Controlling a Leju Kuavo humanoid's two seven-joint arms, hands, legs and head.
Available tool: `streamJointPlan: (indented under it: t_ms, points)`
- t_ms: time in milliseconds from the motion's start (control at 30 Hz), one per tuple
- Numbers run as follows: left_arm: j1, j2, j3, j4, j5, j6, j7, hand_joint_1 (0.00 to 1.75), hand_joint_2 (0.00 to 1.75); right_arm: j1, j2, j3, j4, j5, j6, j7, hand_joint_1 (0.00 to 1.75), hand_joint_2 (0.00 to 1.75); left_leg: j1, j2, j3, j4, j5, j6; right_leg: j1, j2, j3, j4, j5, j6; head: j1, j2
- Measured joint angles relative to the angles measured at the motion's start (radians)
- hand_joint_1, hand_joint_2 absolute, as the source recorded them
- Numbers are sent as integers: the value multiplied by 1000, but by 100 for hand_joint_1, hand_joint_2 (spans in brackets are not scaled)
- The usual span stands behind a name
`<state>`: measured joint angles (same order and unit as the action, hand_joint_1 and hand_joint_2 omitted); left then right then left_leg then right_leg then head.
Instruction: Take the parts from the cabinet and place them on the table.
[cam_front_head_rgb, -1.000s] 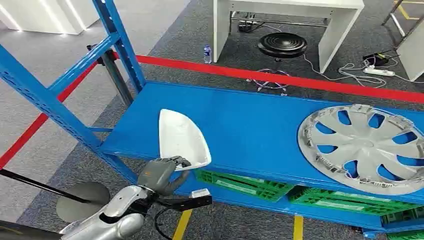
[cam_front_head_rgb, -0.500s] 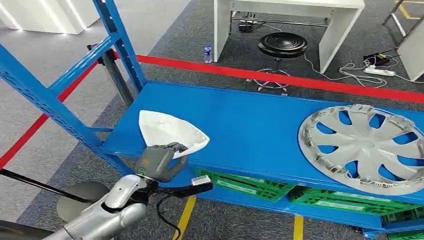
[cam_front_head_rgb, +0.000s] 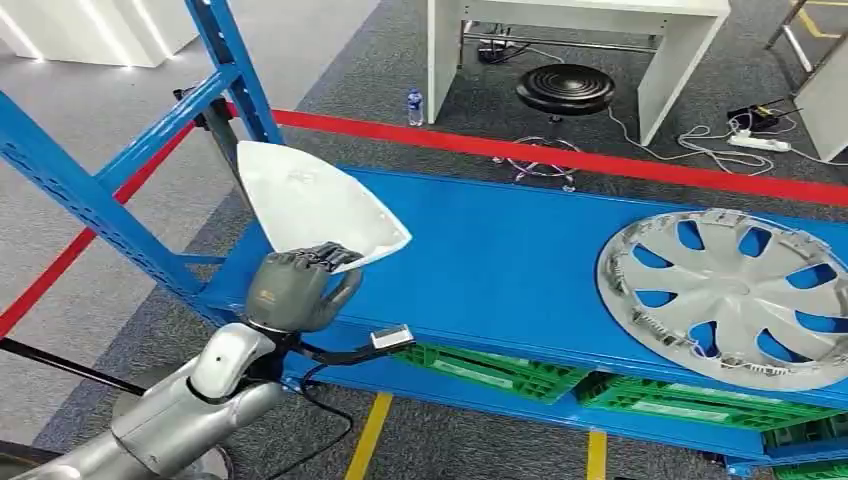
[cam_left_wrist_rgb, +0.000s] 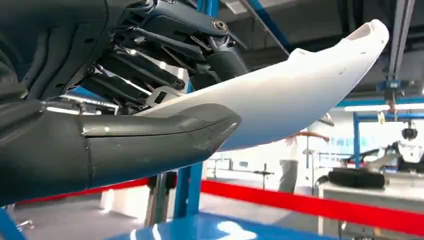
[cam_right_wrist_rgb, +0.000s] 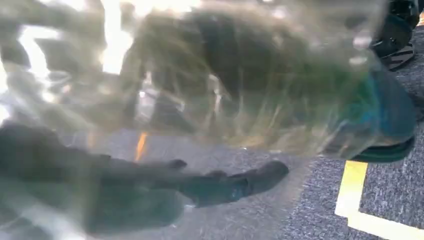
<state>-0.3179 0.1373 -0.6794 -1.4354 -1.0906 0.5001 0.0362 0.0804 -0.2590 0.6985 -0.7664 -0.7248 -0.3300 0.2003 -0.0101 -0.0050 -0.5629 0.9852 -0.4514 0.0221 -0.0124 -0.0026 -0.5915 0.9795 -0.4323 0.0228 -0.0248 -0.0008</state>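
My left hand (cam_front_head_rgb: 295, 288) grips a white, curved triangular plastic part (cam_front_head_rgb: 315, 205) by its near corner and holds it tilted up above the left end of the blue cabinet shelf (cam_front_head_rgb: 500, 260). In the left wrist view the thumb and dark fingers (cam_left_wrist_rgb: 165, 55) clamp the white part (cam_left_wrist_rgb: 300, 95) from both sides. A silver wheel cover (cam_front_head_rgb: 730, 295) lies flat on the shelf's right end. The right wrist view is badly blurred; my right hand (cam_right_wrist_rgb: 190, 192) is a dark shape over grey carpet, and its pose is unclear.
Blue uprights (cam_front_head_rgb: 235, 80) frame the cabinet's left side, close to the lifted part. Green crates (cam_front_head_rgb: 490, 368) sit on the level below. A red barrier band (cam_front_head_rgb: 560, 158) runs behind the shelf, with a black stool (cam_front_head_rgb: 565, 90) and white desk (cam_front_head_rgb: 580, 40) beyond.
The left hand has raised the white part off the shelf, lifting it up and to the left and tipping its far end upward. The wheel cover has not moved.
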Motion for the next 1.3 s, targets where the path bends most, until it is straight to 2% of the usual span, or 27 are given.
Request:
streamJointPlan:
  t_ms: [467,800,1000,1033,1300]
  points:
    - [-13,13,-21,-52,-35,10,-27,175,175,-18,6,-3,42,24,21,0,0,0,0,0,0,0,0,0,0,0,0,0,0,0,0,0]
    - [-27,31,-68,-58,-71,3,-55,175,175,-28,14,-3,58,36,31,0,0,0,0,0,0,0,0,0,0,0,0,0,0,0,0,0]
    - [-29,34,-75,-60,-79,4,-55,171,175,-29,16,-3,59,36,31,0,0,0,0,0,0,0,0,0,0,0,0,0,0,0,0,0]
    - [-37,40,-90,-65,-89,6,-56,175,175,-31,18,-3,63,38,32,0,0,0,0,0,0,0,0,0,0,0,0,0,0,0,0,0]
    - [-43,58,-111,-86,-140,45,-40,175,175,-42,27,-3,83,40,39,0,0,0,0,0,0,0,0,0,0,0,0,0,0,0,0,0]
